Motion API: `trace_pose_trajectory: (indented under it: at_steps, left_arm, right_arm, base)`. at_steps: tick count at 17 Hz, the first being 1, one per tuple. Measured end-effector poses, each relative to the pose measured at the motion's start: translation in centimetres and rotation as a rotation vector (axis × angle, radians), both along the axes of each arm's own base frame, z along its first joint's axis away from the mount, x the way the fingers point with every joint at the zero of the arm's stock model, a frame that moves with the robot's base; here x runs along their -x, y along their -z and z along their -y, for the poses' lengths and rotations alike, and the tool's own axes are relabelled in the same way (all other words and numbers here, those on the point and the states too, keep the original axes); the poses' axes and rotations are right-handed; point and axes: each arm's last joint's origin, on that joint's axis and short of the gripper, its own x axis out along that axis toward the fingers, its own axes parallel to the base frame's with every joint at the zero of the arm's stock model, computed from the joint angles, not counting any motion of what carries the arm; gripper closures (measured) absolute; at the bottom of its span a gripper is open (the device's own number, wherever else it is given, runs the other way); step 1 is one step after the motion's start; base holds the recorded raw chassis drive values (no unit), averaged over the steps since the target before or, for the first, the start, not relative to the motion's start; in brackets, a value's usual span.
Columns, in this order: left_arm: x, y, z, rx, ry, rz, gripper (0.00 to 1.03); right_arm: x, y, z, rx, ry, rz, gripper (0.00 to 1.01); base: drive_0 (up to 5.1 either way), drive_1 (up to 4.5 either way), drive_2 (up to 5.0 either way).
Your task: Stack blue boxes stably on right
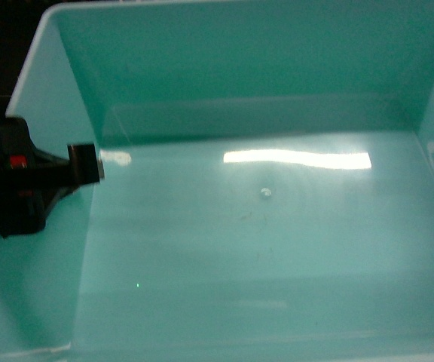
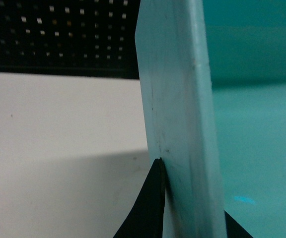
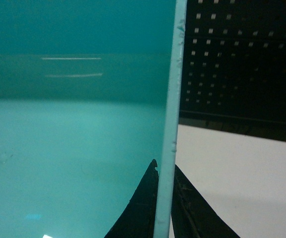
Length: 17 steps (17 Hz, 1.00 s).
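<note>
Tub [image 1: 262,249] fills nearly the whole head view, so it's held up close to the camera, carried between both arms. Inside is bare: a light glare streak and a small mould dot on the floor.

Left gripper [image 1: 89,164] is pinched on the left wall. Left wrist view shows the rim [image 2: 178,99] running straight up from between the jaws, one finger [image 2: 150,203] dark on the outer face, the other just visible on the inner side. Right gripper [image 3: 164,198] is out of the head frame, but its wrist view shows the right wall edge [image 3: 172,89] clamped between two dark fingers, one each side.

Beyond each hand: pale table [image 2: 58,148] and black pegboard [image 3: 242,59].

Advice for the carry:
- keep both hands level, since the walls are thin and sloped and any twist could slip the pinch
- move both arms together, same rate
- no second tub visible from here, so check the target before lowering
- release only once it's seated flat
</note>
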Motion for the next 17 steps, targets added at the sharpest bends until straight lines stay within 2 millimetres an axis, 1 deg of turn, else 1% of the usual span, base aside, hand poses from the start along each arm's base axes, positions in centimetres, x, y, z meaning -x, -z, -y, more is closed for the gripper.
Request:
trace_pose_trajectory:
  at_steps: [1, 3, 4, 6, 9, 12, 17]
  left_arm:
    - [0.1, -1.1, 0.0, 0.004, 0.003, 0.041, 0.97]
    - [0.4, -2.3, -0.1, 0.004, 0.005, 0.100, 0.97]
    - [0.5, -2.8, 0.0, -0.002, 0.007, 0.137, 0.97]
    - [0.8, -2.8, -0.2, 0.002, 0.009, 0.187, 0.97]
    - [1.3, -2.7, -0.5, 0.006, 0.015, 0.209, 0.97]
    - [1.3, -2.6, -0.5, 0.002, 0.016, 0.203, 0.97]
    - [1.3, -2.7, -0.6, -0.023, 0.004, 0.227, 0.97]
  right_arm:
    - [0.2, -1.3, 0.0, -0.005, 0.000, 0.041, 0.94]
    - [0.5, -2.6, 0.1, -0.010, 0.002, 0.090, 0.94]
    - [0.7, -2.9, 0.1, -0.012, 0.002, 0.108, 0.94]
    - [1.2, -3.7, 0.2, -0.019, 0.001, 0.152, 0.94]
    - [1.8, -3.7, 0.2, -0.027, -0.006, 0.172, 0.94]
    - [1.9, -3.3, 0.3, -0.030, -0.005, 0.161, 0.94]
    - [2.0, -3.4, 0.0, -0.030, 0.005, 0.175, 0.94]
  base:
    - [0.0, 0.00, 0.0]
    - [0.0, 0.00, 0.0]
    - [0.0, 0.00, 0.0]
    - [0.0, 0.00, 0.0]
    - [0.0, 0.00, 0.0]
    - [0.0, 0.00, 0.0]
    - [0.0, 0.00, 0.0]
